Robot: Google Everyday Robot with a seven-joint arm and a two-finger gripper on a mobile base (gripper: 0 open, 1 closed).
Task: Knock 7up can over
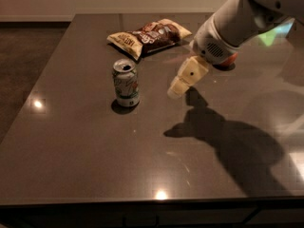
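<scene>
While the 7up can [126, 83] stands upright left of centre on the dark table [95, 165], the gripper [175, 90] hangs to its right, near but not touching.

Can is whitish-silver with green band and lettering, silver top, dark opening facing up; contents not visible. Small shadow under it. Gripper is cream, tilted down-left toward the can, jaws wide open, holding nothing. Its white arm [237, 18] enters from far right. A brown-and-yellow snack bag [149, 36] lies flat at the far side behind the can. A red-orange object [229, 61] sits mostly hidden behind the arm.
</scene>
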